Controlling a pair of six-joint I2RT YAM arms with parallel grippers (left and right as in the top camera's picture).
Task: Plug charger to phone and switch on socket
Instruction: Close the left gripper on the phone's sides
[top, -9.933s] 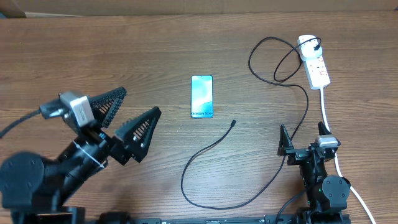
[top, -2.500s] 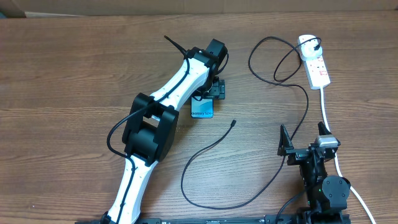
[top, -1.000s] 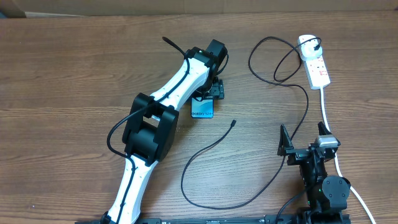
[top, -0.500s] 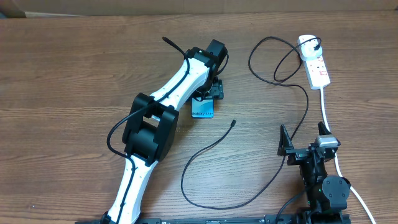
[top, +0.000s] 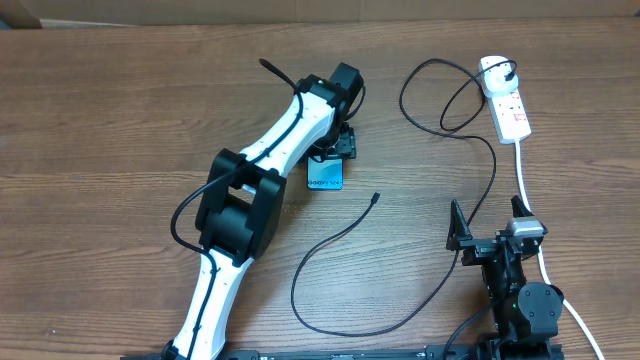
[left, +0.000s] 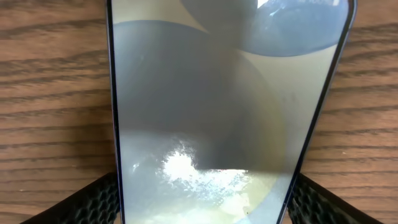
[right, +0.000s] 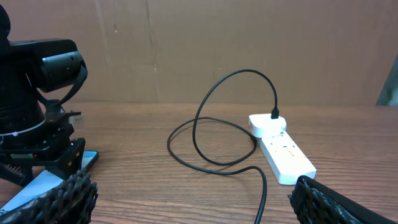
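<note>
The phone (top: 325, 178) lies flat mid-table, its far end hidden under my left gripper (top: 336, 146). In the left wrist view the phone (left: 205, 93) fills the frame, and my left gripper (left: 204, 186) straddles it with its fingers (left: 93, 200) against both long edges, no gap showing. The charger is a thin black cable (top: 330, 245) with its connector tip (top: 375, 197) lying loose to the right of the phone. Its plug (top: 511, 70) sits in the white socket (top: 508, 105) at the far right. My right gripper (top: 488, 232) stands open near the front edge with nothing in it.
The charger cable (right: 217, 124) loops over the table between the phone and the socket (right: 283, 152). The socket's thick white cord (top: 525, 185) runs down past my right arm. My left arm (top: 270, 170) stretches diagonally across the middle of the table.
My left gripper's jaws have narrowed around the phone over the last second. The phone, the cable and my right arm have not moved.
</note>
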